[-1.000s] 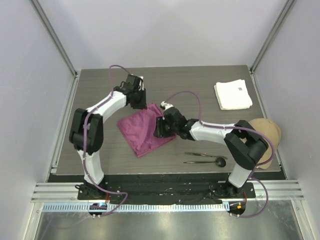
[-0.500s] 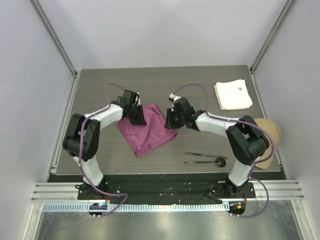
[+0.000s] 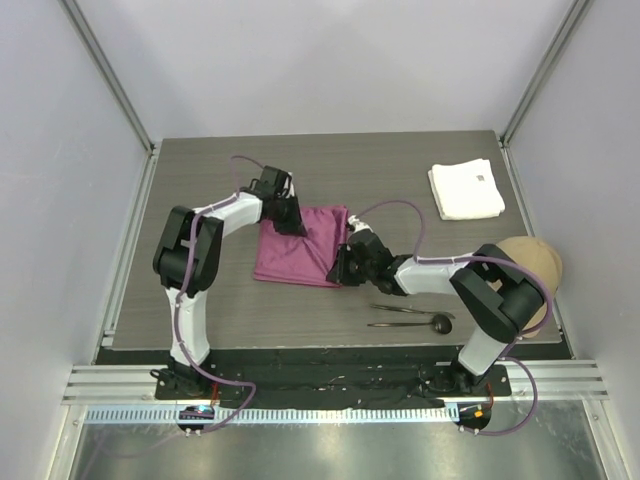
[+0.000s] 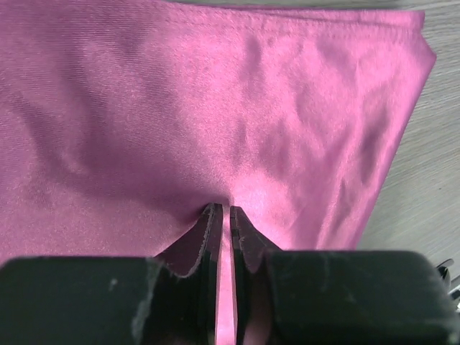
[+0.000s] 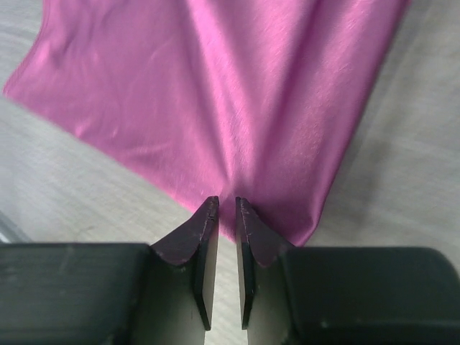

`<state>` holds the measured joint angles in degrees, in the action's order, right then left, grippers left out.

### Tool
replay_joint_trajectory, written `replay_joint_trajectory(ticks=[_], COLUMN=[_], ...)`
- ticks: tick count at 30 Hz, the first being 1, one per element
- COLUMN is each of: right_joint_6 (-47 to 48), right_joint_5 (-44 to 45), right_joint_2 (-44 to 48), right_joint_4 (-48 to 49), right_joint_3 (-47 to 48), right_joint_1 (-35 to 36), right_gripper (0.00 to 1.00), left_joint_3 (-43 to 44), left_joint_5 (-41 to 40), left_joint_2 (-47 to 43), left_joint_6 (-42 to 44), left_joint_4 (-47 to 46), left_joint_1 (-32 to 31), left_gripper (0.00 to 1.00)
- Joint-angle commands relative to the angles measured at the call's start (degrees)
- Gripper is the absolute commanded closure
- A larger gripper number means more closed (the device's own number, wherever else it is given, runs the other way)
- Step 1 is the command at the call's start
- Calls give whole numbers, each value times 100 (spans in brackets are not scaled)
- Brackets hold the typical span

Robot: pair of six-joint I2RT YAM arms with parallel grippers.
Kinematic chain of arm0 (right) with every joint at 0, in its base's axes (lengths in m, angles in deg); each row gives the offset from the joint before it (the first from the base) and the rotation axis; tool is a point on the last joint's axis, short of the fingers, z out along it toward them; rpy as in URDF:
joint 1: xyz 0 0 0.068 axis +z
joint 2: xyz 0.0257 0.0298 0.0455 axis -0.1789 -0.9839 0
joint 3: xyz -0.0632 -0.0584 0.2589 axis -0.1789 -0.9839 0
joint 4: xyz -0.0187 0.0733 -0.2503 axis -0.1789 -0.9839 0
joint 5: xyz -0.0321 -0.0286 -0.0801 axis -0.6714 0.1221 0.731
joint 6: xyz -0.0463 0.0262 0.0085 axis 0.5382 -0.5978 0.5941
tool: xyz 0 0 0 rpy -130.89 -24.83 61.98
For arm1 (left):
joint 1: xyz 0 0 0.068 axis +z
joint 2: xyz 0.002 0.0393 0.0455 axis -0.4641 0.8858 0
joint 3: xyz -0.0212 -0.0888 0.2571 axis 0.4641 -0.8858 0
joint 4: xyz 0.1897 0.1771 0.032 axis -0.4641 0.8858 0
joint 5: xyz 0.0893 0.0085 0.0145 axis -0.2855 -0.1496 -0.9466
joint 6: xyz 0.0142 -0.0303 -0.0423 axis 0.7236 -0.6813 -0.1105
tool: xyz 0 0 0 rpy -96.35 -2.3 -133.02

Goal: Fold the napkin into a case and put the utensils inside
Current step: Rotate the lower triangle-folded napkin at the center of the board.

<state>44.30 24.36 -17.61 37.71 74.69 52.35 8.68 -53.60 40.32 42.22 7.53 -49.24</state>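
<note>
We see the napkin [image 3: 300,245] turned from a skewed diamond to a squarer sheet; the left gripper [image 4: 225,210] and right gripper [image 5: 226,201] have closed, the left at the napkin's middle, the right at its edge.

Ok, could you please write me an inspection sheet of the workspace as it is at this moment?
Surface: grey wood-grain table, no spill seen.
Job's things: magenta napkin lying mid-table, not yet folded narrow; two utensils side by side on the table near the right arm, outside the napkin.
Clutter: folded white cloth at the far right corner; tan rounded object beyond the right edge.
Grippers: left tool closed at the napkin's middle; right tool pinched on its near right corner.
Cables: purple cables loop over both arms; no snag seen.
Surroundings: pale walls, metal frame posts; nothing else seen.
</note>
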Motion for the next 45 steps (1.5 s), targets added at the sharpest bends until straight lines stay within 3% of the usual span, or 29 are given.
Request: replay_joint_trajectory(ticks=[1,4,7,10,13,18,27,33,39,45], right_joint_6=[-444,-41,232,549,830,989,927,928,866,910], right_joint_5=[238,370,440,475,326,98,-281,-307,-403,-412], right_joint_2=[200,271,236,210,148,-115,-142,-125,-247,-195], right_joint_4=[238,-174,-640,-1123,-1377,-1537,-1441,-1415,-1274,-1256], right_joint_3=[-230,138,586,1000,1316,1678,1643,1520,1502,1476], right_joint_1=[182,173,181,182,181,173,182,181,173,181], right_gripper=[78,74,69,59,51,50,51,51,52,52], left_joint_3=[205,179,66,-49,12,267,188,214,162,-67], left_joint_5=[-314,-482,-763,-668,-62,344,396,125,-806,-1202], left_joint_2=[-46,-555,-1231,-1760,-1805,-1287,-751,-381,-275,-267], left_joint_6=[239,414,529,652,985,1522,1470,1443,1417,1417], left_joint_4=[202,535,930,1221,1775,2540,2067,1811,1653,1547], left_joint_1=[-4,14,136,400,883,1437,1438,1403,1069,867], left_gripper=[86,75,52,48,48,56,50,51,53,54])
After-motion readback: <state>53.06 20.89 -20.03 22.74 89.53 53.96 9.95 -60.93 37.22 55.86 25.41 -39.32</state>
